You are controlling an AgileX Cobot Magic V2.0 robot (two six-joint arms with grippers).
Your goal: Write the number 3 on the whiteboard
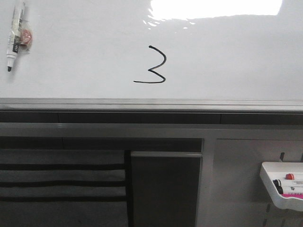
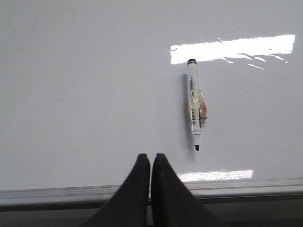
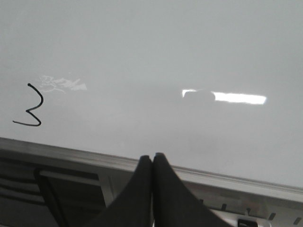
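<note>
One number 3 (image 1: 152,66) sits finished, I judge, at centre of the front view on the whiteboard (image 1: 227,56), above its grey rail. The marker (image 1: 15,34) lies flat at the upper left, uncapped, apparently set aside. I see my left gripper (image 2: 151,158) and right gripper (image 3: 152,158) both pinched closed, empty, hanging back over the rail.

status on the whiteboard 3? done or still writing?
Looks done: the number 3 is complete on the whiteboard, long flat bottom stroke included. Nothing in hand: the left claw and right claw are both shut and empty, off the board near its bottom rail. The marker lies uncapped on the board, up left of the digit. Nothing obvious left.
</note>
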